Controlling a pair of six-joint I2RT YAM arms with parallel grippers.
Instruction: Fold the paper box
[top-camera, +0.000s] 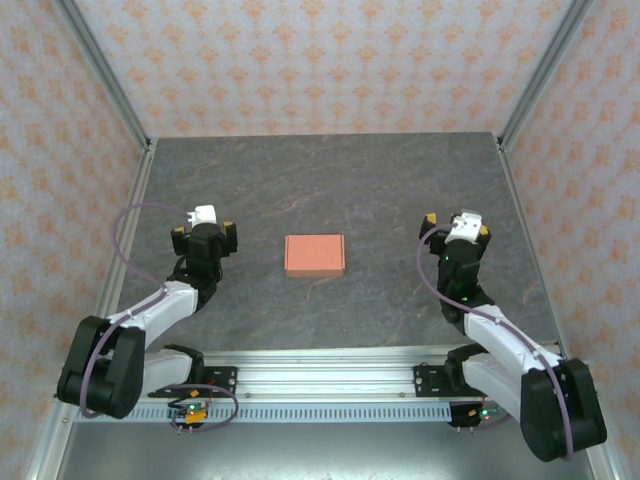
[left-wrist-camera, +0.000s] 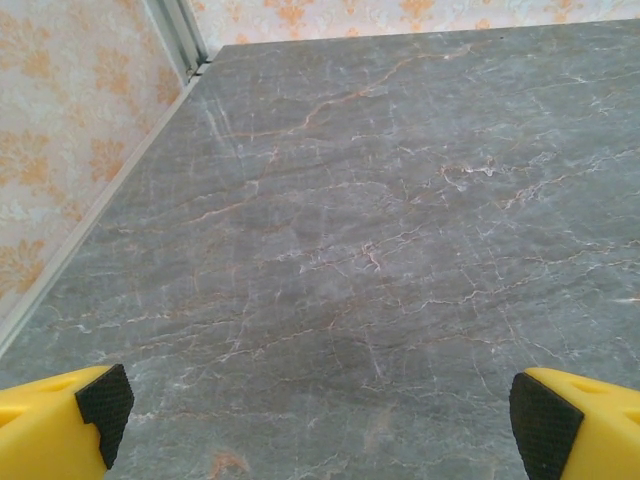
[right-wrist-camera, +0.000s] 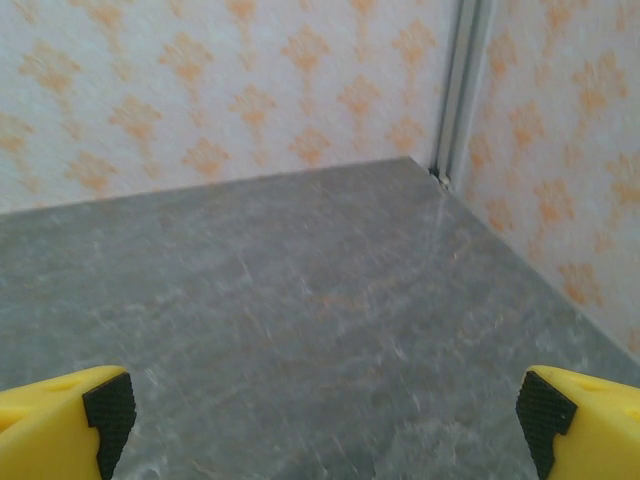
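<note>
The paper box (top-camera: 314, 255) is a small flat salmon-orange rectangle lying closed on the grey marbled table (top-camera: 330, 190), midway between the two arms. To its left my left gripper (top-camera: 205, 238) stands open, well apart from it. Its yellow fingers (left-wrist-camera: 60, 425) sit wide at the lower corners of the left wrist view with bare table between them. On the right side my right gripper (top-camera: 457, 232) is open too, clear of the box. Nothing lies between its black pads (right-wrist-camera: 108, 412) but table.
Patterned walls with metal posts (top-camera: 105, 70) close the table at the back and on both sides. An aluminium rail (top-camera: 330, 375) carrying the arm bases runs along the near edge. A corner post (right-wrist-camera: 462, 85) stands ahead of the right gripper.
</note>
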